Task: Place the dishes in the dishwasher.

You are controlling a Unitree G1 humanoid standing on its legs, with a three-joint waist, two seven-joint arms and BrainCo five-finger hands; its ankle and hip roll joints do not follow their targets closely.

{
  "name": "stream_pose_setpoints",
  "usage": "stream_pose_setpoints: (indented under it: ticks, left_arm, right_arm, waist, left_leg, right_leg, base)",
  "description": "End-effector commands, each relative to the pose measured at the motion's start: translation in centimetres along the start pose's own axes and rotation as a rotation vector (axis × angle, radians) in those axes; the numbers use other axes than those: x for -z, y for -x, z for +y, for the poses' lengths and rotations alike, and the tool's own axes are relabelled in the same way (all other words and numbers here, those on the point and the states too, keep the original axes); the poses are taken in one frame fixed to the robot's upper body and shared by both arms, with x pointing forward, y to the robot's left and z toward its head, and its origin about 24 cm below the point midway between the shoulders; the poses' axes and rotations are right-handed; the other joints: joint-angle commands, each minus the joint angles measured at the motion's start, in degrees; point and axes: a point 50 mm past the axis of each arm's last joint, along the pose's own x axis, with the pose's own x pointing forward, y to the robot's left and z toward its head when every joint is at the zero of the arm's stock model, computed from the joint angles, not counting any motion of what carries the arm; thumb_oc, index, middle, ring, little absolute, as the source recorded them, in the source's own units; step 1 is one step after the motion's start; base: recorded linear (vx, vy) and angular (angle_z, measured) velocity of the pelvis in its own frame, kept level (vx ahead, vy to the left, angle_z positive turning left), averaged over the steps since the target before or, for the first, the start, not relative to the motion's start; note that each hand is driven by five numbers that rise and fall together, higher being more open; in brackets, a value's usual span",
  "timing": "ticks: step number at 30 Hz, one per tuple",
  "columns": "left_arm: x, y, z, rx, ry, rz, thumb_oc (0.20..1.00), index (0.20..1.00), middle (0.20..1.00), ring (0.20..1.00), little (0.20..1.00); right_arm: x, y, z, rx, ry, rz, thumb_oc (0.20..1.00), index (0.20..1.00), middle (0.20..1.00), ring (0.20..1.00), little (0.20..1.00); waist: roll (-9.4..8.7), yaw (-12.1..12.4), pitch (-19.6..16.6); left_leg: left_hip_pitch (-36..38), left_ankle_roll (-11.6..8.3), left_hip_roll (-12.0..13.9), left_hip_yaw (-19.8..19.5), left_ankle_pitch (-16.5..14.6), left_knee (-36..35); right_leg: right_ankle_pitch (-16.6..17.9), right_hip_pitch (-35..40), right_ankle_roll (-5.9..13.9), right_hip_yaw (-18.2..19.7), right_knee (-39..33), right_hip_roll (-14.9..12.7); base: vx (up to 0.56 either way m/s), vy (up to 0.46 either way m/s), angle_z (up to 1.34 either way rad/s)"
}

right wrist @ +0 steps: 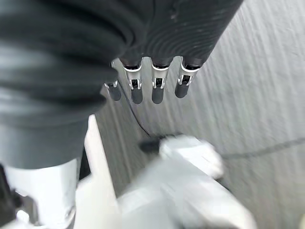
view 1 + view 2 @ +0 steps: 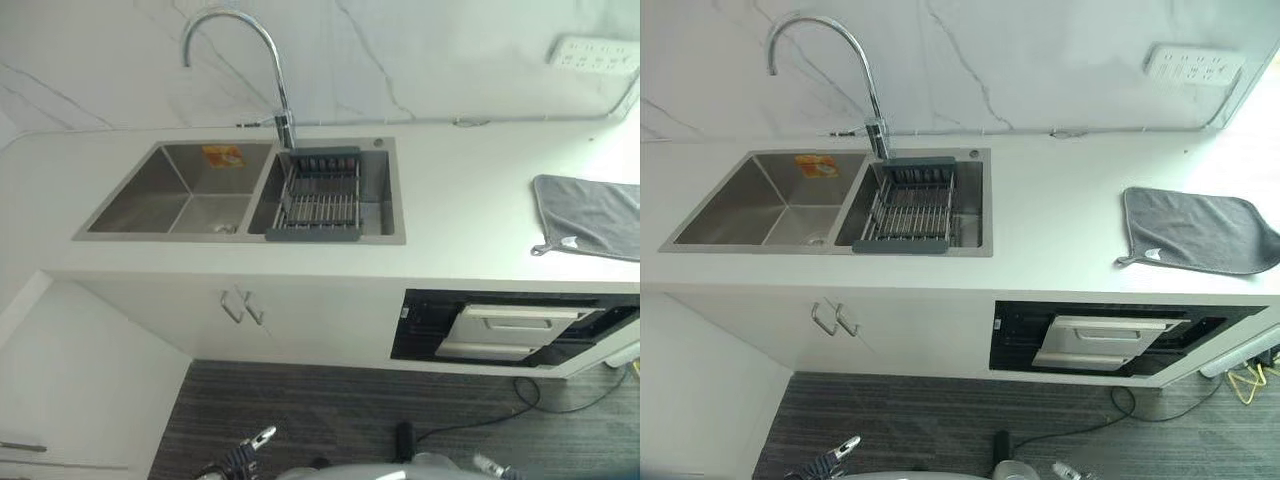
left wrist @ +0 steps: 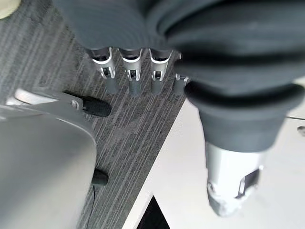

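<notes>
The dishwasher (image 2: 1110, 342), a dark opening built in under the white countertop (image 2: 1060, 230) with a pale grey pull-out front tilted partly open, sits right of the sink and well away from both hands, which hang low near the floor. The left hand (image 3: 131, 71) shows its silver dark-tipped fingers straight and side by side, holding nothing, above the grey striped floor (image 3: 133, 138); the right hand (image 1: 152, 78) likewise has its fingers straight in a row, empty. A stainless steel double sink (image 2: 190, 195) is set into the countertop, and its right basin holds a dark-framed wire dish rack (image 2: 318, 200) spanning the basin from front to back; no dishes lie in it. A curved chrome tap (image 2: 265, 60) rises behind the sink against a white marbled wall (image 2: 400, 60). A grey cloth (image 2: 1200, 230) lies flat on the countertop at the right, above the dishwasher. White cabinet doors with two metal handles (image 2: 240, 305) stand under the sink. The dishwasher's long axis runs along the counter front, its opening facing the robot.
</notes>
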Motion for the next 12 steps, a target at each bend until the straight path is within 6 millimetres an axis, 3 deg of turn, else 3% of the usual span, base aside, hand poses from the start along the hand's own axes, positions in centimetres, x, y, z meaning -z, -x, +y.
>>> stream_pose_setpoints:
  ticks: [1,12]
  left_arm:
    - [-1.23,-0.12,0.04,0.016,0.038,-0.009,1.0,1.0,1.0,1.0,1.0]
    - [-1.18,0.12,0.94,-0.014,0.076,-0.004,1.0,1.0,1.0,1.0,1.0]
  right_arm:
    - [-2.44,-0.09,0.02,-0.005,0.08,-0.046,1.0,1.0,1.0,1.0,1.0]
    - [-1.69,-0.1,-0.15,0.007,0.081,0.018,1.0,1.0,1.0,1.0,1.0]
  waist:
    - [-1.27,-0.05,-1.06]
    - [-1.39,-0.61,-1.96]
  left_leg:
    - [0.02,-3.01,0.73,-2.48,-3.28,0.22]
    - [2.19,-2.24,0.62,-0.59,-4.46,0.22]
  right_leg:
    - [-8.5,9.87,2.93,1.47,-4.41,-2.08]
    - [-8.12,11.31,3.84,1.93,-4.47,-2.99]
  base:
    - [0.0,0.115,0.04]
    - [0.0,0.03,-0.05]
